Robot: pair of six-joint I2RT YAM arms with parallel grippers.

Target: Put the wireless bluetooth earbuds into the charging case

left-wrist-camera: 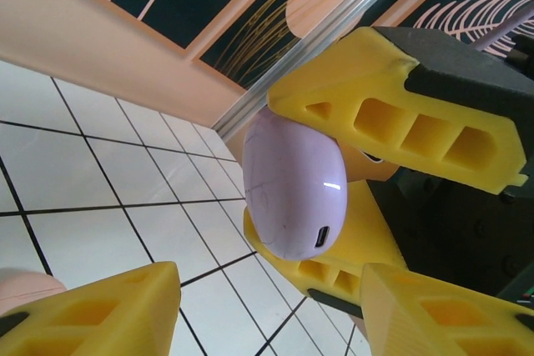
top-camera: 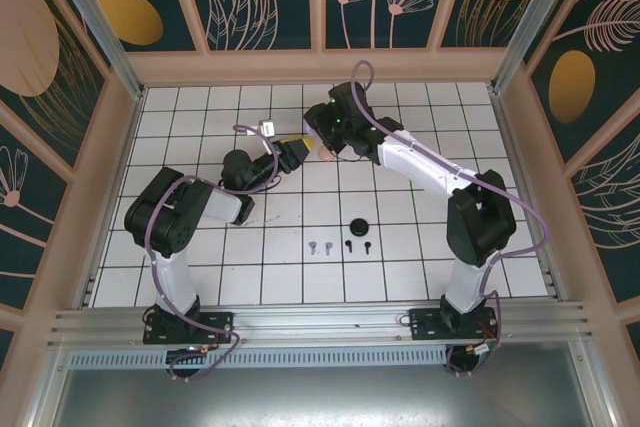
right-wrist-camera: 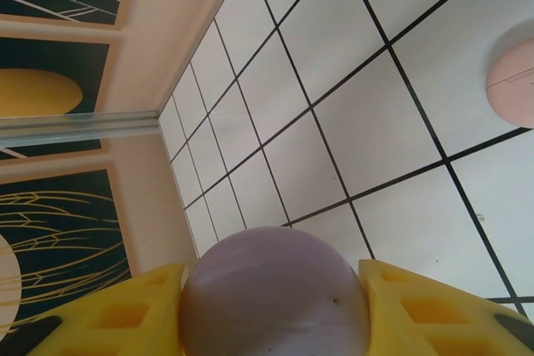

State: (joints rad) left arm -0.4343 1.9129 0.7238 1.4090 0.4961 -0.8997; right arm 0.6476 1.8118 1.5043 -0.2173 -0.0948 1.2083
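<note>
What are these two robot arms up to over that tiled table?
The right gripper has a lilac charging case clamped between its fingers. The left gripper faces it with fingers apart, holding nothing. Two lilac earbuds, two black earbuds and a black case lie loose on the tiles nearer the arms' bases.

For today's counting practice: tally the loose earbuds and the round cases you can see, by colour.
Lilac earbuds: 2
Black earbuds: 2
Lilac case: 1
Black case: 1
Pink case: 1
Total: 7
</note>
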